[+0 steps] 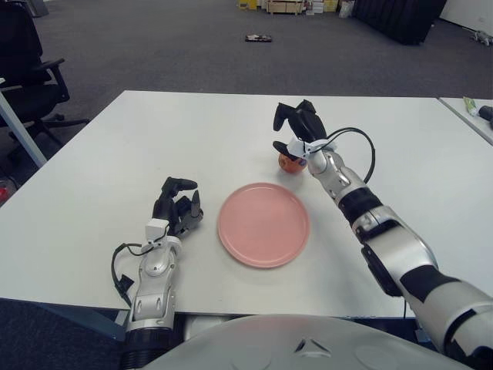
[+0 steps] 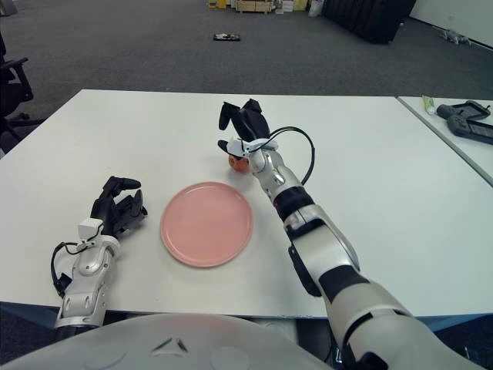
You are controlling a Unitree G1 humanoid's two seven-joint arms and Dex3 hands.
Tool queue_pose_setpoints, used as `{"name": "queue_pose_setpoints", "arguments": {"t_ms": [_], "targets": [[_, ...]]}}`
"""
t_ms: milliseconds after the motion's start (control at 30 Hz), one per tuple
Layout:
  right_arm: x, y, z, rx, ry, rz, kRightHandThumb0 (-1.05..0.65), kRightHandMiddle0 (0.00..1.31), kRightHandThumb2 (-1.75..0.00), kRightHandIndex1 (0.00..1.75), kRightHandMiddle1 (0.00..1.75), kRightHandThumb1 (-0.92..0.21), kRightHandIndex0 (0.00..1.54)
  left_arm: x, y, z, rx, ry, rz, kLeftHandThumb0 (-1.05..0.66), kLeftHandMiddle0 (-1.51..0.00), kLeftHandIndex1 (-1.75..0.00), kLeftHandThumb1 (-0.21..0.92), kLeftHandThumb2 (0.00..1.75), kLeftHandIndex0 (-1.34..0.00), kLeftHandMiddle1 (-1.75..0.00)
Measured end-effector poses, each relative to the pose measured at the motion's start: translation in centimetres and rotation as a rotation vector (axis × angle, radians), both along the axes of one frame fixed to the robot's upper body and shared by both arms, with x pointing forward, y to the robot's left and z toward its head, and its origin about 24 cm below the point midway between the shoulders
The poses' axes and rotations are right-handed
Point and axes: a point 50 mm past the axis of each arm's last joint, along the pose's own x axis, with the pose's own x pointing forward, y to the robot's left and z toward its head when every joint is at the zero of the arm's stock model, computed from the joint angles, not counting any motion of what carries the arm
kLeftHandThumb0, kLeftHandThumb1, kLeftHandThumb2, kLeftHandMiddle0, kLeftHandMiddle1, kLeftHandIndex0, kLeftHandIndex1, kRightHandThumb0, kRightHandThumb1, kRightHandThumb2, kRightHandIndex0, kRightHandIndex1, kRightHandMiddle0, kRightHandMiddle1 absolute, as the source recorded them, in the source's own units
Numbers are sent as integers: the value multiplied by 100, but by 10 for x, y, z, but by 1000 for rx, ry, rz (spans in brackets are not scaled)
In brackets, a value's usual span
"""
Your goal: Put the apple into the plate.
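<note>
A small orange-red apple (image 1: 290,161) sits on the white table (image 1: 115,154) just beyond the far right rim of the round pink plate (image 1: 263,223). My right hand (image 1: 296,127) hovers directly over the apple. Its dark fingers (image 1: 312,122) are spread and raised above the fruit and hold nothing. The hand's underside hides the apple's top right. The plate has nothing on it. My left hand (image 1: 178,205) shows to the left of the plate, with loosely bent fingers and nothing in them.
A black office chair (image 1: 27,69) stands off the table's left side. Another table (image 2: 454,123) at the right edge carries a dark device (image 2: 468,120) and a small tube (image 2: 428,104). Grey carpet lies beyond, with a flat black object (image 1: 259,37) on it.
</note>
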Motion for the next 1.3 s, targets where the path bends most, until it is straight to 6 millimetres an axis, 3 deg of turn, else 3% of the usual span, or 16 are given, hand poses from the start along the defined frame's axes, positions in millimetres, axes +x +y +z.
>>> {"name": "queue_pose_setpoints", "arguments": {"t_ms": [533, 700, 733, 767, 800, 833, 900, 933, 967, 1033, 1067, 1200, 1300], "targets": [[-32, 2, 14, 26, -4, 107, 0, 61, -163, 163, 175, -2, 88, 0, 0, 0, -1, 0, -3, -39, -82, -175, 66, 90, -36, -175], [-35, -1, 21, 38, -32, 111, 0, 61, -165, 171, 175, -2, 84, 0, 1, 0, 2, 1, -4, -39, -82, -175, 66, 90, -36, -175], [-35, -3, 21, 39, -37, 112, 0, 60, -153, 172, 168, -11, 76, 0, 1, 0, 2, 1, -4, -39, -82, -175, 66, 90, -36, -175], [-34, -4, 21, 39, -38, 114, 0, 56, -131, 173, 158, -27, 63, 0, 1, 0, 2, 1, -4, -39, -82, -175, 66, 90, -36, -175], [-33, -6, 20, 38, -36, 115, -14, 50, -110, 168, 160, -43, 40, 0, 1, 0, 2, 1, -4, -39, -82, -175, 66, 90, -36, -175], [-32, -8, 18, 36, -28, 114, -19, 48, -101, 167, 161, -49, 32, 0, 1, 0, 2, 1, -4, -39, -82, -175, 66, 90, -36, -175], [-29, -12, 12, 29, 2, 104, -39, 20, -96, 113, 132, -43, 13, 0, 1, 0, 3, 1, -4, -39, -82, -175, 66, 90, -36, -175], [-28, -14, 8, 25, 20, 99, -42, 16, -95, 105, 128, -42, 10, 0, 1, 0, 3, 1, -4, -39, -82, -175, 66, 90, -36, -175], [-27, -16, 4, 18, 39, 92, -50, 10, -93, 79, 113, -42, 7, 0, 1, 0, 3, 1, -5, -39, -82, -175, 66, 90, -35, -175], [-24, -21, -4, -1, 78, 82, -59, 5, -89, 50, 95, -44, 3, 0, 1, 0, 3, 1, -5, -39, -82, -175, 66, 89, -35, -175], [-23, -23, -8, -11, 94, 78, -66, 3, -83, 32, 77, -47, 2, 0, 1, 0, 3, 1, -5, -39, -82, -175, 66, 89, -35, -175], [-21, -30, -21, -77, 146, 66, -82, 1, -64, 7, 28, -56, 0, 0, 1, 0, 2, 1, -6, -39, -83, -175, 66, 90, -36, -175], [-21, -31, -25, -139, 164, 69, -89, 0, -53, 2, 9, -60, 0, 0, 1, 0, 3, 1, -5, -39, -83, -175, 65, 90, -36, -175]]}}
